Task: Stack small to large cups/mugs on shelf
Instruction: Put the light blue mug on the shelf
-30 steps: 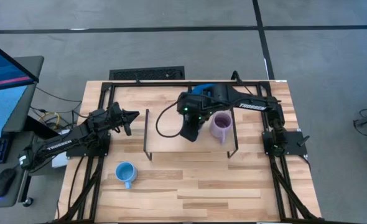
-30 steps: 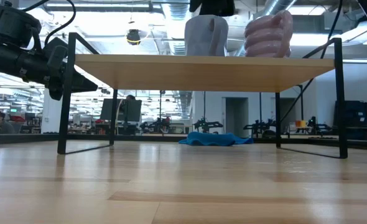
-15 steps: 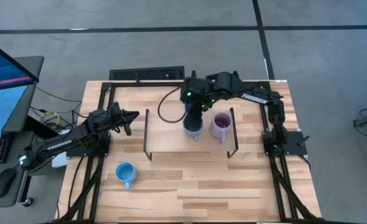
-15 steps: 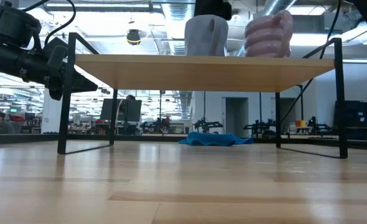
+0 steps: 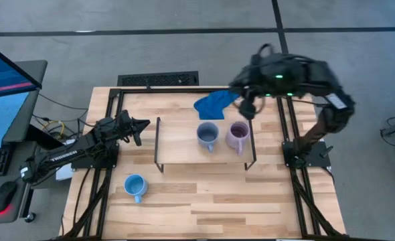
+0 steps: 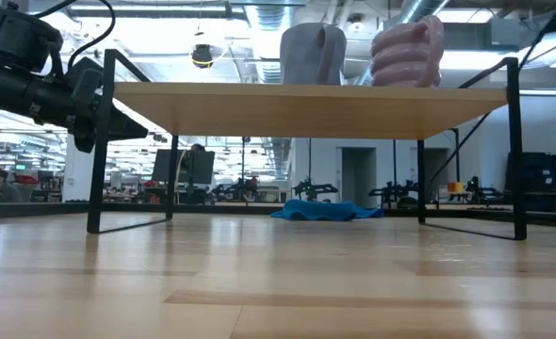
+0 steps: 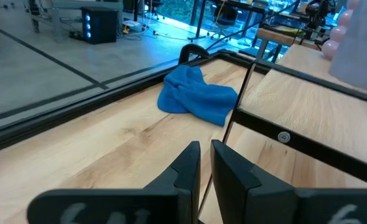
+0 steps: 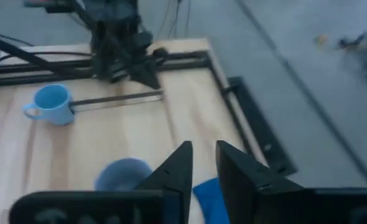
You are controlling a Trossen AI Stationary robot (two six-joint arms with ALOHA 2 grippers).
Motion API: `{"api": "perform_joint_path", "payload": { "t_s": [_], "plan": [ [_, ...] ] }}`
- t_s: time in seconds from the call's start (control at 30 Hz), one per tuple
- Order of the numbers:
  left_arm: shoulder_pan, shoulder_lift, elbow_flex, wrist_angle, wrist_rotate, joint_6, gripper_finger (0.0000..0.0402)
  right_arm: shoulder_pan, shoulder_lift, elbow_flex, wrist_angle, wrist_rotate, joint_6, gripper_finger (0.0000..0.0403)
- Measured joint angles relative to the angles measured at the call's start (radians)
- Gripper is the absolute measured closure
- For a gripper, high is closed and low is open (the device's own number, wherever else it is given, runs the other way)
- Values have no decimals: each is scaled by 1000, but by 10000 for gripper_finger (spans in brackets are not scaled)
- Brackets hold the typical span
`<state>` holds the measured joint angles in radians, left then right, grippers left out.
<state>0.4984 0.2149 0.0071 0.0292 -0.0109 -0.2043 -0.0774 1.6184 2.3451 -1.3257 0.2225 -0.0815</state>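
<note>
The shelf stands mid-table on black wire legs. On its board a grey-blue mug and a lilac mug stand upright on their bases, side by side; the low view shows the same grey-blue mug and lilac mug. A sky-blue mug stands on the tabletop near the left front. My right gripper hangs high above the shelf's far right, narrowly open, with nothing between its fingers. My left gripper waits shut left of the shelf.
A bright blue cloth lies crumpled on the table behind the shelf. Black frame rails run along the table's left and right sides. Bare wood lies in front of the shelf, right of the sky-blue mug.
My right gripper has risen from over the grey-blue mug on the shelf and swung back toward the table's far right, tipping from steeply down to a shallower slant. The grey-blue mug stays upright on the shelf beside the lilac one.
</note>
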Motion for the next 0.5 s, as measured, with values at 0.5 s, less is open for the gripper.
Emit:
{"api": "perform_joint_path", "payload": {
  "t_s": [0.5],
  "plan": [
    [0, 3, 0, 0, -2, 19, 374, 171, -493, -691, 360, 160, -77, 398]
  ]
}}
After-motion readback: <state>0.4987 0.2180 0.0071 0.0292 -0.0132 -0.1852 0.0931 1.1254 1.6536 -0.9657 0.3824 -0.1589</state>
